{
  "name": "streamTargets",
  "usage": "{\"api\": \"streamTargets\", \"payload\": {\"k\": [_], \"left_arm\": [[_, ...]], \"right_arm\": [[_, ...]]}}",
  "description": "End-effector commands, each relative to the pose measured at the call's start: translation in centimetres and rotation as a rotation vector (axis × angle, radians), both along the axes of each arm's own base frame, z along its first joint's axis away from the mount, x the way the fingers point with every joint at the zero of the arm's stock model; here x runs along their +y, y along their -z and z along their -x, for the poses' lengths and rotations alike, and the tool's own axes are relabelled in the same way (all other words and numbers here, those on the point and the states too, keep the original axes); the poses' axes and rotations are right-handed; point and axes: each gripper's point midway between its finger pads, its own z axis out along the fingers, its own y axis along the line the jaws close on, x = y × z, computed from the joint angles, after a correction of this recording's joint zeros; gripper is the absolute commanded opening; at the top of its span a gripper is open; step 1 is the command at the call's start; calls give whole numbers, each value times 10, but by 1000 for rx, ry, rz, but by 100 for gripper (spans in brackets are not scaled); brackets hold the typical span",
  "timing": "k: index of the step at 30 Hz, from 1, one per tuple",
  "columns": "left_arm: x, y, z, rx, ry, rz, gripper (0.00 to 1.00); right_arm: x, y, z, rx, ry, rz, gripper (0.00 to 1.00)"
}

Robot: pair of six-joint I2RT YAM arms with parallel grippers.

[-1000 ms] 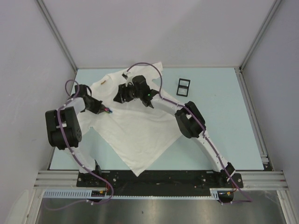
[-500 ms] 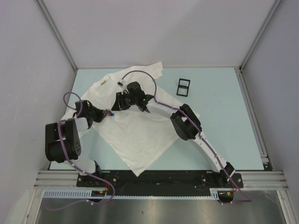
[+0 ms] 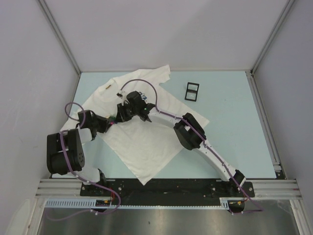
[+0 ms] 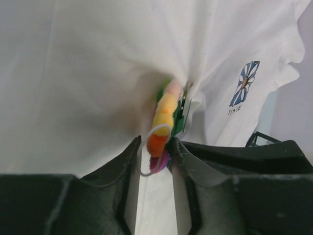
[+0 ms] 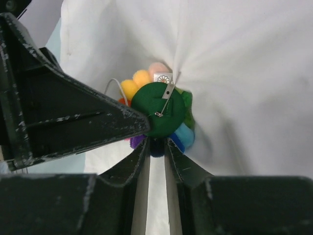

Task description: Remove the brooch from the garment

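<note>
Seen from my remote station, the left gripper (image 4: 155,152) is loosening around the orange-and-purple edge of the brooch (image 5: 159,110). The brooch sits at the chest of the garment (image 3: 146,142), whose white cloth gathers in folds toward it; its round green back and metal pin (image 5: 167,96) face the right wrist camera, ringed by coloured pom-poms; the right gripper (image 5: 156,155) pinches the dark blue pom-pom at the brooch's rim, fingers drawn close together; the flower emblem (image 4: 243,83) lies on the garment near the brooch; a black frame (image 3: 192,91) rests on the table (image 3: 234,127) just off the garment's right edge in the top view, not touching it.
</note>
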Motion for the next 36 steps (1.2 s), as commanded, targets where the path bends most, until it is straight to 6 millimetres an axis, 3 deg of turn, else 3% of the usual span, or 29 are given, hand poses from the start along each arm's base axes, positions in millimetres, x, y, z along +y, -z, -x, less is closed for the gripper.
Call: {"api": "streamTargets", "payload": {"k": [1, 4, 9, 13, 17, 25, 36], "left_arm": [[5, -4, 13, 13, 1, -19, 43], [9, -12, 16, -9, -15, -29, 52], [21, -31, 14, -38, -23, -71, 53], [23, -42, 6, -36, 27, -114, 77], [27, -44, -10, -49, 74, -142, 80], [17, -10, -21, -5, 139, -74, 74], [18, 0, -25, 49, 133, -138, 63]], "right_arm": [[4, -1, -10, -40, 15, 6, 19], [1, 5, -9, -42, 20, 24, 17], [1, 6, -10, -45, 22, 24, 14], [3, 6, -9, -47, 17, 24, 13], [2, 4, -10, -48, 17, 16, 13], [2, 1, -12, -45, 16, 5, 13], [1, -2, -11, -48, 9, -2, 12]]}}
